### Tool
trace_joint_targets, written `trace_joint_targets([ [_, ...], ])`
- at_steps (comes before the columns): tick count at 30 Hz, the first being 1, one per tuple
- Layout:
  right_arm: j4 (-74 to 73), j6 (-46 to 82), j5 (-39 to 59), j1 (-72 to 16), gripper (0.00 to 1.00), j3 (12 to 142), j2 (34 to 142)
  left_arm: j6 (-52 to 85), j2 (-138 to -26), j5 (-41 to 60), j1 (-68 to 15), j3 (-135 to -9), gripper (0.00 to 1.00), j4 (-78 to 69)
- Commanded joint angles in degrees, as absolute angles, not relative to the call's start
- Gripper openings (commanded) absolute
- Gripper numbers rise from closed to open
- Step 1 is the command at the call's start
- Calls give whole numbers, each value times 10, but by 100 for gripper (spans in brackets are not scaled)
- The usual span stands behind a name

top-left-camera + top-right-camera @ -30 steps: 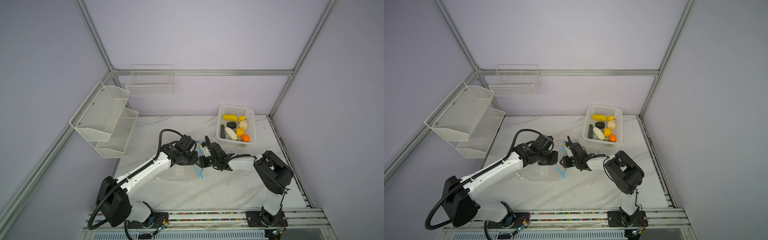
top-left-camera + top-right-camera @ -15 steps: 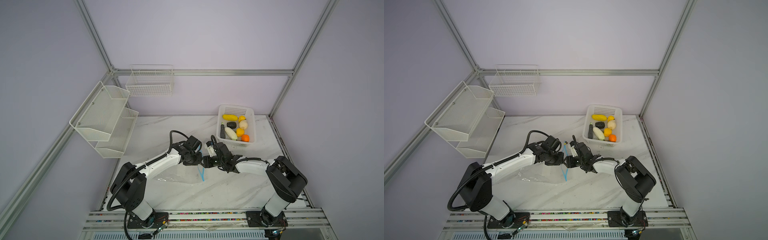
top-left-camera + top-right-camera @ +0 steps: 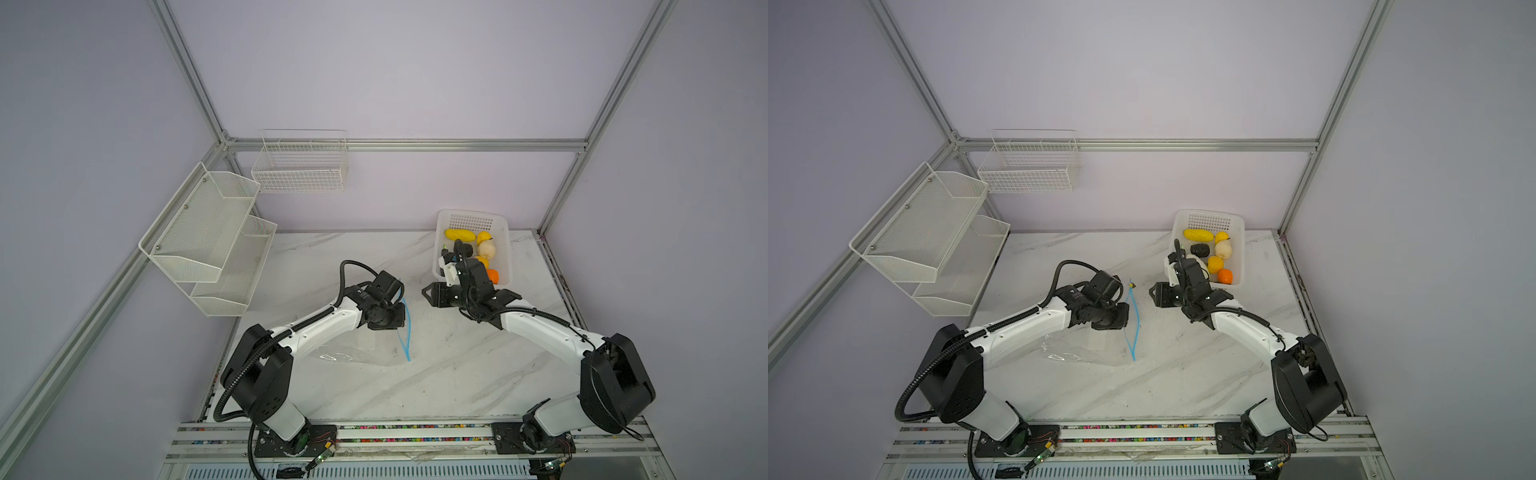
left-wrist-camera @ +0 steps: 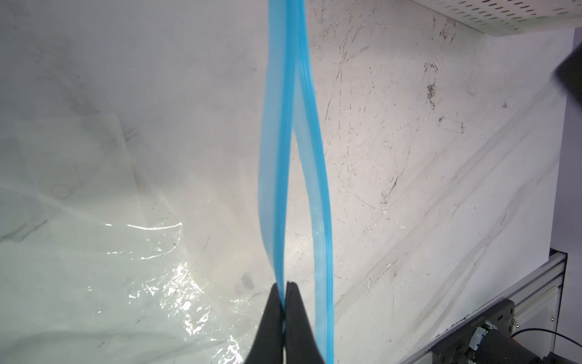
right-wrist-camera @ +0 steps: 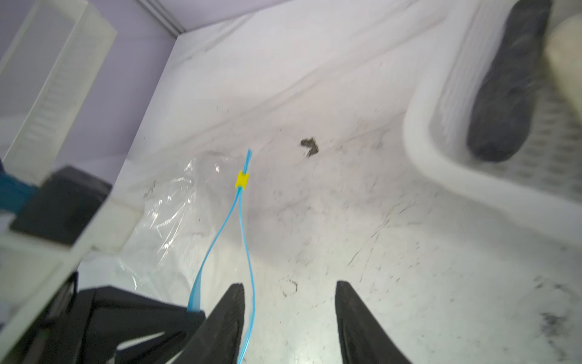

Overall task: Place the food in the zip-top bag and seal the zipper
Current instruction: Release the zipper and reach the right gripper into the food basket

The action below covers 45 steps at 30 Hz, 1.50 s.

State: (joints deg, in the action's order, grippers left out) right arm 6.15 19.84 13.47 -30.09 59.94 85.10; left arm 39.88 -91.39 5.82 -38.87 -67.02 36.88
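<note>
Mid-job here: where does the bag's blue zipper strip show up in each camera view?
In a top view: the zipper lies mid-table, between the arms.
In a top view: same place.
Left wrist: down the middle, pinched by the left gripper.
Right wrist: lower centre, forking from the yellow slider.
Shared landmark: the white basket, in all four.

Both top views are bright and evenly lit by soft light, without hard shadows. The arms leave only faint grey shade on the table. The wall looks lighter in the middle and dimmer toward the picture corners. The left wrist view is mostly sharp, and the bag carries small white glare spots. The right wrist view is smeared by blur, strongest on the basket and the rack.
</note>
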Motion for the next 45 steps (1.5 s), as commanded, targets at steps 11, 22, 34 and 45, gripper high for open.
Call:
trace_joint_targets([
  [11, 161, 120, -72, -174, 50, 823, 1046, 393, -910, 81, -385, -694, 0, 350],
  [22, 213, 75, -139, -111, 54, 923, 1141, 390, -912, 85, -385, -696, 0, 350],
  [34, 254, 56, -99, -84, 61, 984, 1216, 393, -918, 88, -385, -702, 0, 351],
  [45, 257, 52, -79, -83, 71, 997, 1240, 395, -921, 94, -385, -704, 0, 350],
])
